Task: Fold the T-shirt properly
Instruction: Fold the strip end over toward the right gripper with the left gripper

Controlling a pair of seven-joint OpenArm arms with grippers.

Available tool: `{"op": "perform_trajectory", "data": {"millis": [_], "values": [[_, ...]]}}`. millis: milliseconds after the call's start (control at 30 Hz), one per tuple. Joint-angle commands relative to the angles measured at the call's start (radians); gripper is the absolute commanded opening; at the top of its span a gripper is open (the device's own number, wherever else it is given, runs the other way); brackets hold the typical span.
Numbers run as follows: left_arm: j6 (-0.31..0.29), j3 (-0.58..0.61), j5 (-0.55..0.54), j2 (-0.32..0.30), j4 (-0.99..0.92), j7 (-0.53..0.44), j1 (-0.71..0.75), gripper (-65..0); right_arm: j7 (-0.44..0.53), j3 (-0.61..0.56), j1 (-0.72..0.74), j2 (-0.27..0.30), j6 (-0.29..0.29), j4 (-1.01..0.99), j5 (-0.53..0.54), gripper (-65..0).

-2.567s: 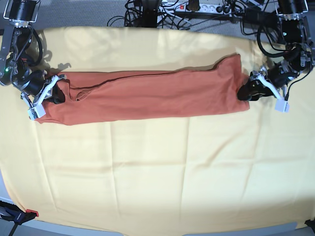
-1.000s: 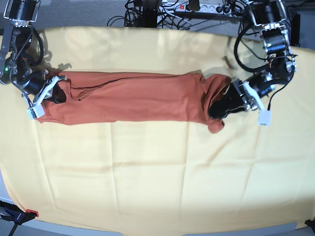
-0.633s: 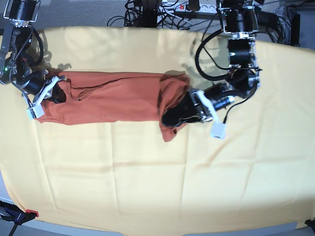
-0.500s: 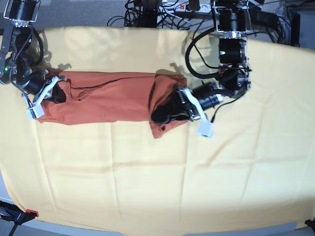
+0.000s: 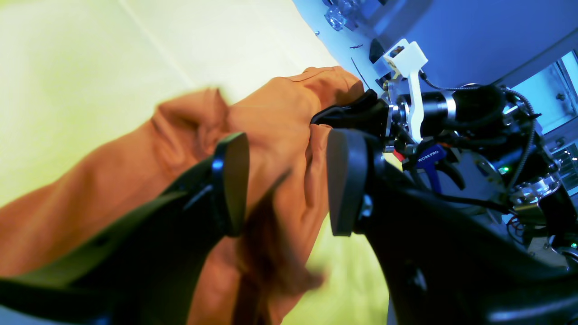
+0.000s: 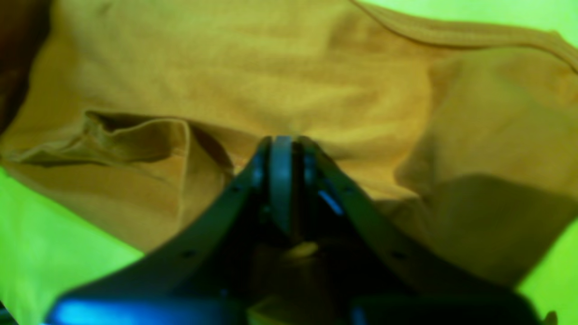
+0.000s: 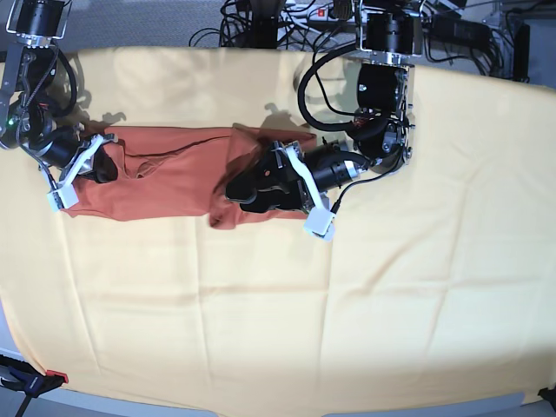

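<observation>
With the left hand (image 5: 286,180) spread apart over the T-shirt (image 7: 165,174), the folded end could bunch crooked if released carelessly.

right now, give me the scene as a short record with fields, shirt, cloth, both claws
shirt: rust-orange T-shirt, a long narrow band, one end doubled back over the middle
cloth: pale yellow cloth spread under everything
left claw: left claw over the doubled-back end, jaws parted, fabric between them
right claw: right claw at the other end of the shirt, fingers close together against the fabric
fold: not finished
</observation>
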Motion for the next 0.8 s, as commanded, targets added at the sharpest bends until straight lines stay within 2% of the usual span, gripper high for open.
{"op": "perform_trajectory", "data": {"millis": [0, 133, 200, 233, 267, 333, 500, 667, 767], "values": [[-0.009, 0.003, -0.045, 0.008, 0.018, -0.020, -0.019, -35.0, -0.003, 0.008, 0.011, 0.018, 0.003, 0.010, 0.007, -52.9], [-0.009, 0.003, -0.132, 0.008, 0.018, -0.017, -0.019, -35.1, -0.002, 0.008, 0.010, 0.018, 0.004, 0.010, 0.007, -51.2], [-0.009, 0.002, -0.130, 0.007, 0.018, -0.019, -0.022, -35.4, 0.001, 0.008, 0.011, 0.018, 0.004, 0.010, 0.007, -51.2], [-0.009, -0.002, -0.126, 0.007, 0.018, -0.019, -0.022, -38.2, 0.001, 0.008, 0.014, 0.018, 0.006, 0.010, 0.007, -51.2], [-0.009, -0.006, -0.118, 0.008, 0.018, -0.019, -0.023, -44.9, 0.001, 0.009, 0.021, 0.020, 0.017, 0.010, 0.008, -51.2], [-0.009, -0.023, -0.076, 0.007, 0.018, -0.019, -0.022, -65.0, 0.000, 0.011, 0.043, 0.021, 0.017, 0.012, 0.011, -51.2], [-0.009, -0.050, 0.059, -0.012, 0.018, -0.019, -0.013, -65.0, 0.000, 0.037, 0.115, 0.021, 0.017, 0.056, 0.011, -49.4], [-0.009, -0.050, 0.060, -0.068, 0.018, -0.023, 0.014, -65.0, -0.005, 0.112, 0.148, 0.037, 0.017, 0.128, 0.011, -27.6], [-0.009, -0.050, 0.061, -0.115, 0.018, -0.023, 0.019, -65.0, -0.032, 0.165, 0.145, 0.060, 0.017, 0.132, 0.010, -24.4]]}}
